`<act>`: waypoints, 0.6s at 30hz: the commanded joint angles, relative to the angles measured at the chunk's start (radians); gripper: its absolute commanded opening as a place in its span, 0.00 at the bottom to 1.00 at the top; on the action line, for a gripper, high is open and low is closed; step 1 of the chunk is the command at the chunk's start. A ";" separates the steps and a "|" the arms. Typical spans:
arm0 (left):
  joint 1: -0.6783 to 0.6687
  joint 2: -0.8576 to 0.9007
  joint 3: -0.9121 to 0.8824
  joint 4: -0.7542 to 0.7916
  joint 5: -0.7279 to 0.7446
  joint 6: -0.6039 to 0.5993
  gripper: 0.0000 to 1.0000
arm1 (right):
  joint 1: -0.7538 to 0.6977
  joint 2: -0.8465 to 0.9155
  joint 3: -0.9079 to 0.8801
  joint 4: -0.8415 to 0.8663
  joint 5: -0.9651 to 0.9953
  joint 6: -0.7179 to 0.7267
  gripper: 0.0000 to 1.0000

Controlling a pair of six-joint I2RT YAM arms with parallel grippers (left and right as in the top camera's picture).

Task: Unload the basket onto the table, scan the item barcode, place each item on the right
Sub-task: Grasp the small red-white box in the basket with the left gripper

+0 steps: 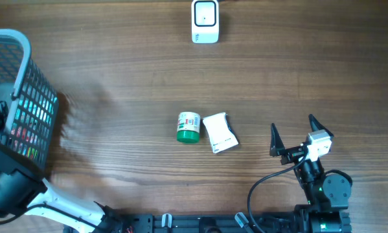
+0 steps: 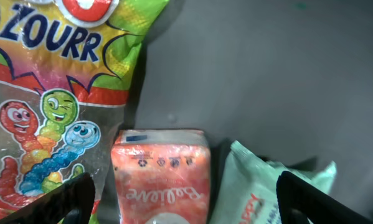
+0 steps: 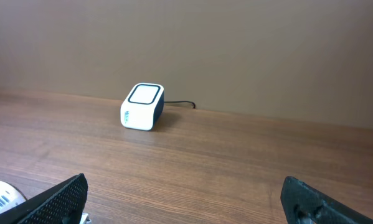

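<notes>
Left fingers (image 2: pixel 61 202) spread wide astride the orange pack (image 2: pixel 161 180); right fingers (image 3: pixel 55 199) wide, empty.

Soft even light, faint shadows.

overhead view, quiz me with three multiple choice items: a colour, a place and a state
1. The jar has a lid that is:
A red
B green
C blue

2. The scanner stands:
A touching the jar
B on the far side, apart from the jar
C tipped over at the near edge

3. The right hand is:
A shut on the jar
B shut, empty
C open, empty

Answers:
1 B, the lid end of the jar shows green.
2 B, the scanner sits alone at the top of the view.
3 C, its jaws stand wide apart with nothing between them.
</notes>
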State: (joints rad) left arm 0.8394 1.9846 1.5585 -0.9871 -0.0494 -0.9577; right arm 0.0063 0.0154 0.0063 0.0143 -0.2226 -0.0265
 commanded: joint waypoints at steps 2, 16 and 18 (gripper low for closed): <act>-0.005 0.037 0.003 -0.016 -0.061 -0.072 0.86 | 0.006 -0.004 -0.001 0.002 0.018 0.007 1.00; -0.005 0.080 0.003 0.045 -0.061 -0.072 0.66 | 0.006 -0.004 -0.001 0.002 0.018 0.007 1.00; -0.006 0.080 0.003 0.044 -0.061 -0.071 0.65 | 0.006 -0.004 -0.001 0.002 0.018 0.007 1.00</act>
State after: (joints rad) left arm 0.8391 2.0460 1.5585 -0.9436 -0.0856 -1.0195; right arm 0.0063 0.0154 0.0063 0.0143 -0.2226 -0.0265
